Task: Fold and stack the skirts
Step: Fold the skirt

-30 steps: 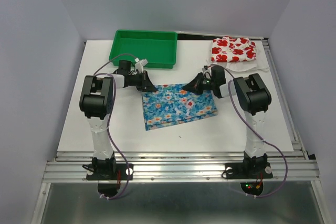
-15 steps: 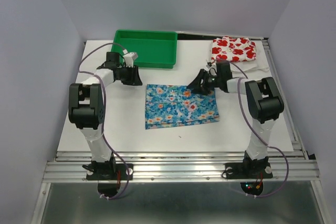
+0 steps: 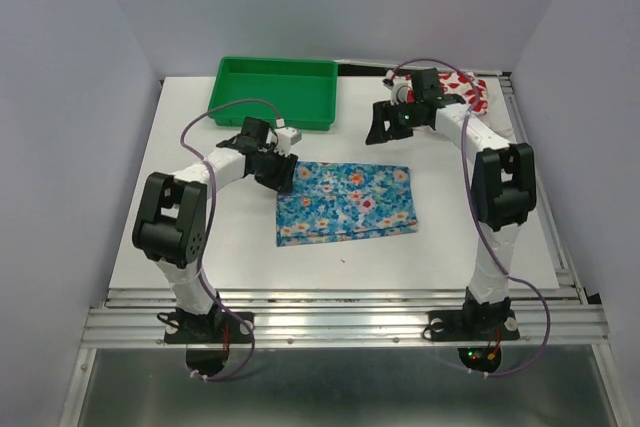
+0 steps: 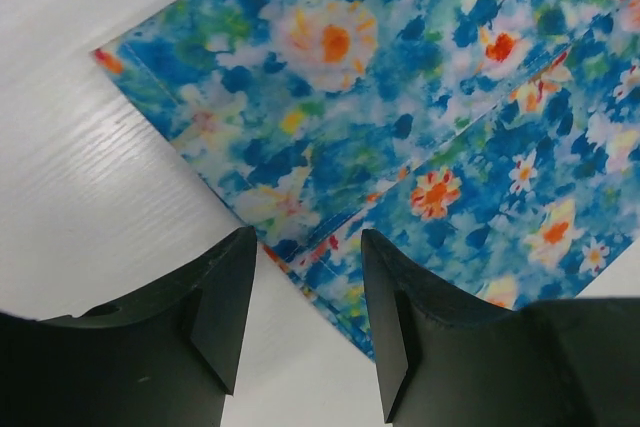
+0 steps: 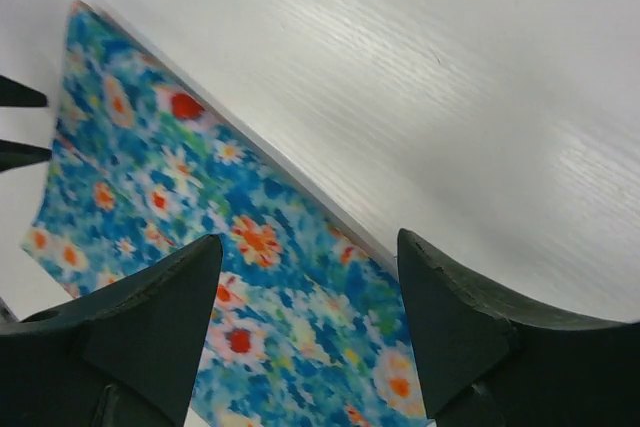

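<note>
The blue flowered skirt (image 3: 345,203) lies folded flat mid-table, and fills much of the left wrist view (image 4: 420,97) and the right wrist view (image 5: 200,247). My left gripper (image 3: 286,175) is low at its far left corner, open, its fingertips (image 4: 308,247) straddling the skirt's left edge without holding it. My right gripper (image 3: 378,131) is open and empty (image 5: 310,247), behind the skirt's far right corner and apart from it. The white skirt with red flowers (image 3: 478,95) lies at the back right, mostly hidden behind the right arm.
A green plastic tray (image 3: 275,95) stands at the back, left of centre, just beyond the left gripper. The white table (image 3: 200,237) ends at metal rails along the right side (image 3: 545,207) and the front. Walls close in on both sides.
Both grippers have opened and let go of the blue skirt's far edge. The right arm has drawn back toward the far right. The left swung away left, then returned to the skirt's far left corner.
</note>
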Tool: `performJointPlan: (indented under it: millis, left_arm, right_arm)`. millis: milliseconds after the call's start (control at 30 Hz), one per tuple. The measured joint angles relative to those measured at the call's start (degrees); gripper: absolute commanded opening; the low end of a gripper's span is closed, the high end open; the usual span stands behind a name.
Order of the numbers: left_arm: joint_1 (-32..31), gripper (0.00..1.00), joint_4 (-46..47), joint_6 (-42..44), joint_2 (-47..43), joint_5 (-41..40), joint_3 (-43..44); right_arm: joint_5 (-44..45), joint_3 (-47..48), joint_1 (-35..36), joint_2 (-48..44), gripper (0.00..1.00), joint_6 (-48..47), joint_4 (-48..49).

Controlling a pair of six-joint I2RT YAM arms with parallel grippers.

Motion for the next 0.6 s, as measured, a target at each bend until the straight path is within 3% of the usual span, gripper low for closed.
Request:
performJointPlan:
  millis: [167,300,467,600]
  left_arm:
    - [-2.27,0.47,0.07,-1.18,2.71,-2.4,0.0]
    - [-2.95,0.27,0.13,-1.64,5.97,-4.46,2.75]
    - [-2.91,0.05,-0.11,-1.81,13.27,-5.77,12.17]
    - [-2.97,0.04,-0.13,-1.27,18.99,-6.71,20.7]
  right_arm:
    - [2.82,0.48,-0.28,5.95,0.7,-7.23,-6.95]
    - [4.98,-3.43,-0.28,6.36,0.6,-11.56,-9.31]
    - [5.68,-9.49,-0.37,2.73,0.52,-14.19,-8.59]
    - [4.66,-16.74,-0.42,-1.9,0.48,-13.97,-9.38]
